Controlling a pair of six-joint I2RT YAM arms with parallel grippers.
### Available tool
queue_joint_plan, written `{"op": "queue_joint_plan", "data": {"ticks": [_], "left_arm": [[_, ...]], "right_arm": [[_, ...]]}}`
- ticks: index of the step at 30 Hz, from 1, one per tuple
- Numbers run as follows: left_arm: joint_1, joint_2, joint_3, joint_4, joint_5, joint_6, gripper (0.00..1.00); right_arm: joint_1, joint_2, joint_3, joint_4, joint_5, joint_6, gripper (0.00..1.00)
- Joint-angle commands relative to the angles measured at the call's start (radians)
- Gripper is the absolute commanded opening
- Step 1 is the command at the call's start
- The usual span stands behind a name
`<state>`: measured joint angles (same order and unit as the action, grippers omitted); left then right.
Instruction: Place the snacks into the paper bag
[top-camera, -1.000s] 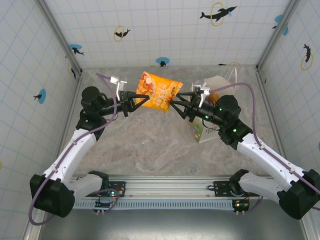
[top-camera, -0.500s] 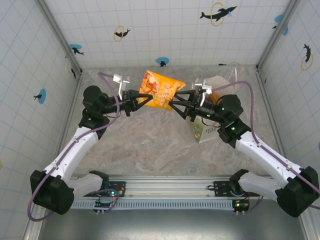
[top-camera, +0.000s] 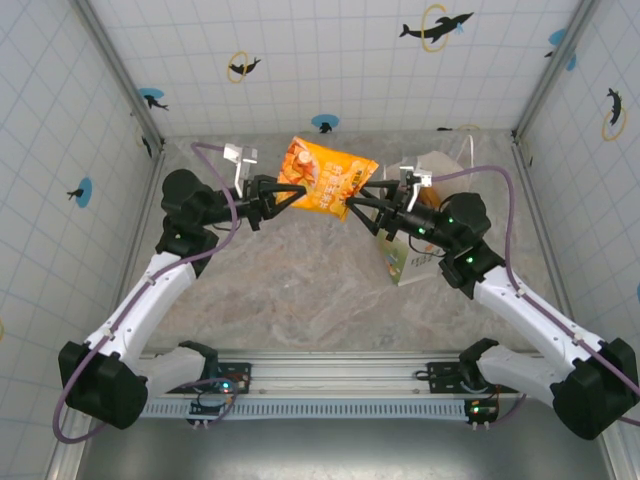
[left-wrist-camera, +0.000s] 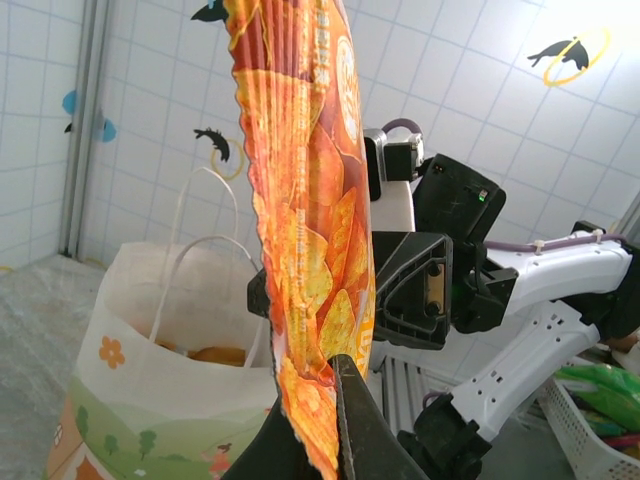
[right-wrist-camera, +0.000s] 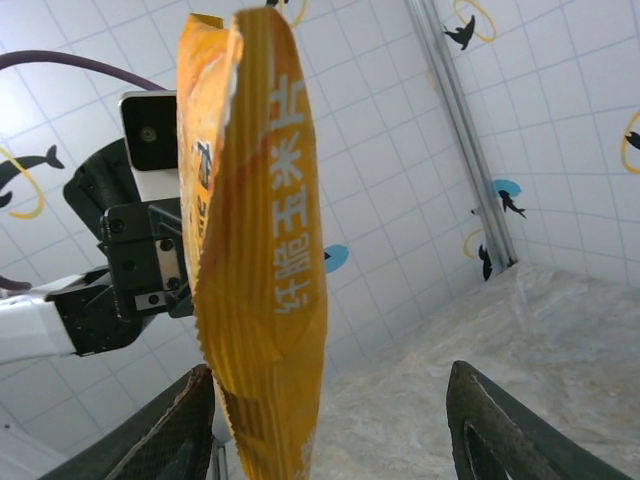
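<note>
Bright, even light, faint shadows; glare whitens the left wrist view's upper-right corner.

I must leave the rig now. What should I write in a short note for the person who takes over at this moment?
Left gripper: shut on one edge of the orange snack packet, holding it in the air.
Right gripper: open, one finger on each side of the packet's other edge.
Paper bag: upright, mouth open, under the right arm.
Done: at least one orange item lies inside the bag; how many is hidden.
Left: get this packet into the bag.
</note>
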<state>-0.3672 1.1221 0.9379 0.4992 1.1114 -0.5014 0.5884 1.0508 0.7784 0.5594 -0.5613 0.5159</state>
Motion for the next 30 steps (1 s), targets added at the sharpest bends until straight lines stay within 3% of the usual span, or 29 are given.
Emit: {"op": "queue_joint_plan", "data": {"ticks": [1, 12, 21, 27, 30], "left_arm": [[-0.012, -0.004, 0.03, 0.058, 0.028, 0.0, 0.0], [-0.04, 0.01, 0.025, 0.063, 0.027, 0.003, 0.0], [-0.043, 0.016, 0.024, 0.028, 0.005, 0.02, 0.0], [-0.043, 0.01, 0.018, -0.015, -0.028, 0.054, 0.0], [-0.044, 0.006, 0.015, -0.028, -0.075, 0.063, 0.1]], "right_arm": [[-0.002, 0.0, 0.003, 0.107, -0.068, 0.033, 0.62], [0.002, 0.054, 0.036, 0.253, -0.123, 0.104, 0.57], [0.005, 0.063, 0.024, 0.289, -0.097, 0.113, 0.41], [0.004, 0.055, 0.019, 0.292, -0.094, 0.107, 0.23], [0.002, 0.028, 0.006, 0.259, -0.045, 0.081, 0.18]]}}
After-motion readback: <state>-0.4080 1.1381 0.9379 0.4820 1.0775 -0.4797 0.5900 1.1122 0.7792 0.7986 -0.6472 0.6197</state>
